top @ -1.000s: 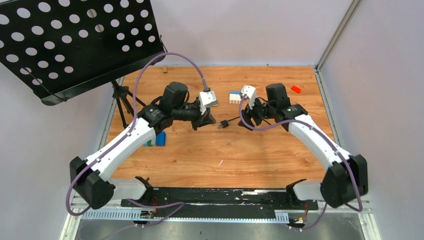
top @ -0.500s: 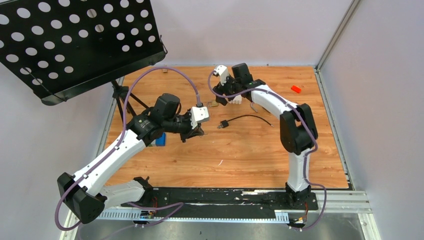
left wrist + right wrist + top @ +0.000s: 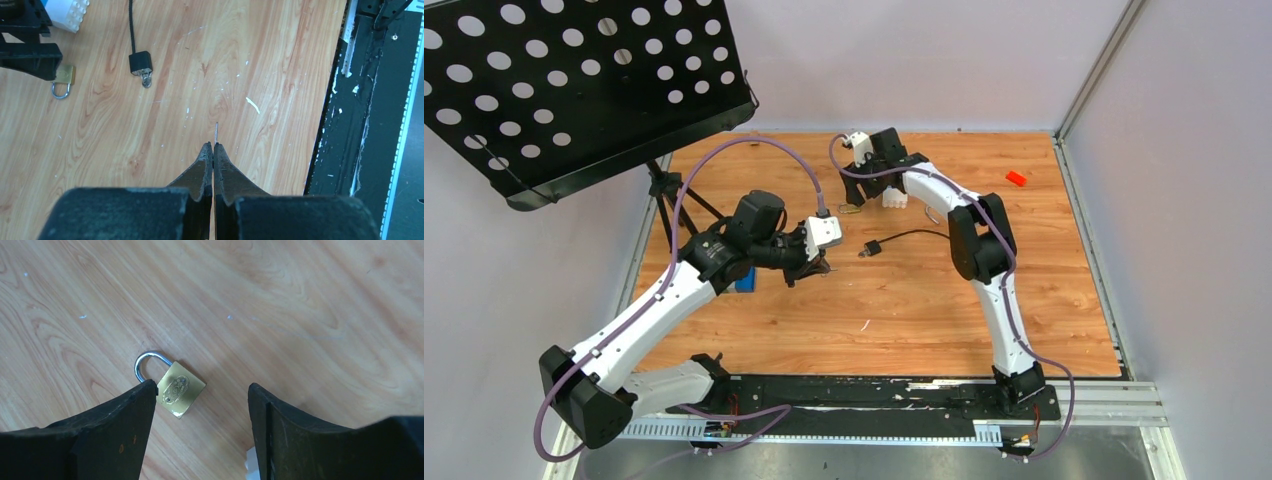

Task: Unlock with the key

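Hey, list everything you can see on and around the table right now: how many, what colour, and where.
key: one, grey, pinched at the left gripper's tips
padlock: one, brass, far middle of the table
cable: one, black, blocky end, mid-table
brick: one, white, next to the padlock
red block: one, red, far right
blue block: one, blue, under the left arm
music stand: one, black, far left
table: one, wood
left gripper: shut on the key
right gripper: open, over the padlock
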### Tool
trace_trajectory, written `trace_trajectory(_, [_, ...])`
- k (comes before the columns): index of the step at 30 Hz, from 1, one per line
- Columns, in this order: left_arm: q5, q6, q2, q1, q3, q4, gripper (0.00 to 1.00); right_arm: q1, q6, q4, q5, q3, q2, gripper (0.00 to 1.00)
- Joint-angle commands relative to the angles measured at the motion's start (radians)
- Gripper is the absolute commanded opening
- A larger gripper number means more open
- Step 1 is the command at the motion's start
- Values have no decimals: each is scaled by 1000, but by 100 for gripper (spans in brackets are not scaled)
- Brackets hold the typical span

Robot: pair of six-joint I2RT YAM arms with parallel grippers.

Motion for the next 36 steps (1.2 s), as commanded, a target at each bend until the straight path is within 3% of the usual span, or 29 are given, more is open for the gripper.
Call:
trace_trajectory(1, [-8,17,-26,1,-7,32,0,10,67,-24,-22,48,30,67])
trace_trajectory(17, [-15,11,-54,1,-21,43,0,47,67,-43,71,38,90,60])
trace_trajectory(31, [-17,8,-74,1,-19,47,0,48,33,-25,114,-138,-9,24])
trace_trajectory(36, [-18,6,-83,0,-18,46,0,48,44,-23,88,-249,-93,19])
